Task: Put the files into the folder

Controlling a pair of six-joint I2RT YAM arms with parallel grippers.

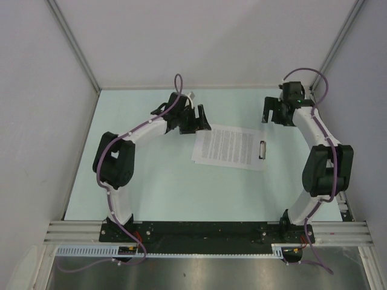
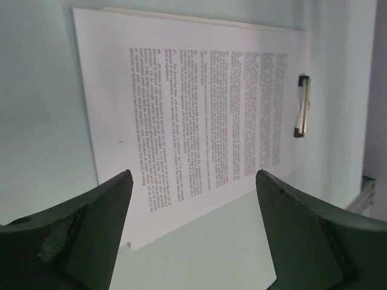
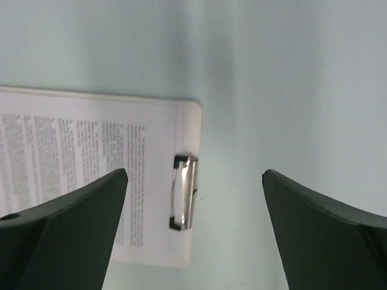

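Left gripper point(image 2: 193, 178), right gripper point(image 3: 195, 175): both gaping, empty, flanking folder point(image 3: 192, 121). Files point(image 2: 199, 109) are lying on it; best moving in over papers and clip, closing on them.

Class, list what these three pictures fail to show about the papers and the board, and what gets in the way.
1. Sheet count: the top printed white paper sheet covers anything beneath it, all views.
2. Wording: print too small overhead, blurred in both wrist views.
3. Whether the small metal clip pinches the paper: right wrist view, unclear.
4. Sheet's near-left edge: left wrist view, partly behind the left pincer's finger.
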